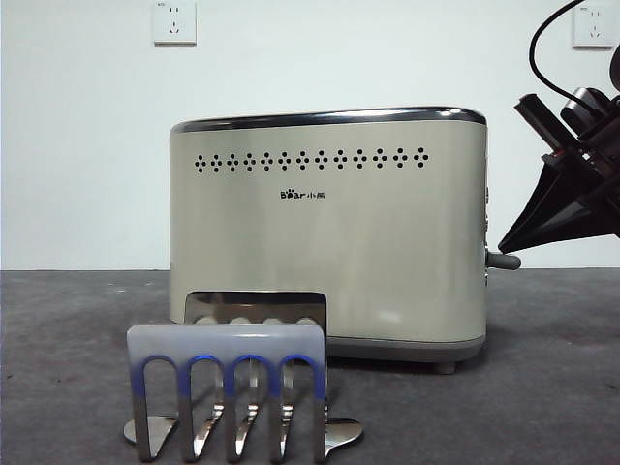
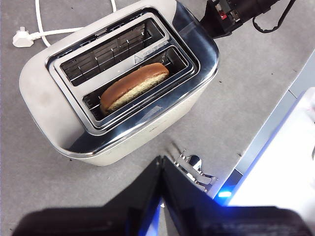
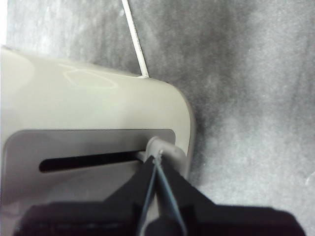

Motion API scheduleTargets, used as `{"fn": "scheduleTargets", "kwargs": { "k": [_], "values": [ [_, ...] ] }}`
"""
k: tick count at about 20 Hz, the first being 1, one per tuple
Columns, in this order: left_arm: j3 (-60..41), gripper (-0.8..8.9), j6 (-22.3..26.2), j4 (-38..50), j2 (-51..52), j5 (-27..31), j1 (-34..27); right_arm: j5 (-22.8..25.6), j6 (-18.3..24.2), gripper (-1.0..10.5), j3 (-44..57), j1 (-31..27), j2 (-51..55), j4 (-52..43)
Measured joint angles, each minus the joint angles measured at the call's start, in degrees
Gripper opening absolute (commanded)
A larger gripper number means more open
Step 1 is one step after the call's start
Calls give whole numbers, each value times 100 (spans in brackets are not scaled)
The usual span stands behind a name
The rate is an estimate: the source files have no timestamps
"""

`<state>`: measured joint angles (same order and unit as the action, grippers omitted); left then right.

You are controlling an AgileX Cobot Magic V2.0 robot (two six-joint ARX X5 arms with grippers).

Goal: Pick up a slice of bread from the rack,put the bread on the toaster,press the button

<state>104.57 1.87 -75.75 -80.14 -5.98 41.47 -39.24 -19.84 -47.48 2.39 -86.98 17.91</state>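
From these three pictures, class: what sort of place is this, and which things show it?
Probably a robot test bench, not a home kitchen: a toaster and a toast rack on a grey-covered table, a bare white wall with sockets, and a black gripper at the toaster's lever.

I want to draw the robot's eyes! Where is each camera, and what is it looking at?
Front view: low at table height, looking level at the rack and the toaster behind it; the right gripper reaches in from the side, at the button.
Left wrist view: on the left arm, looking down into the toaster's slots at the slice of bread; the left gripper shows, shut.
Right wrist view: on the right arm, facing the toaster's narrow end; its shut tips touch the button.
Shared: all three show the toaster.
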Motion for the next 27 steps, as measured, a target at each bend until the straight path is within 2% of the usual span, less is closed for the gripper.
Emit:
{"fn": "scheduleTargets", "kwargs": {
  "k": [13,21,27],
  "values": [
    [0,-8,0,0,0,0,0,-35,105,-8,-4,0,87,4],
    [0,-8,0,-2,0,-2,0,219,144,-8,-343,24,391,839],
    [0,-8,0,0,0,0,0,249,173,-8,-890,306,761,1193]
  ]
}}
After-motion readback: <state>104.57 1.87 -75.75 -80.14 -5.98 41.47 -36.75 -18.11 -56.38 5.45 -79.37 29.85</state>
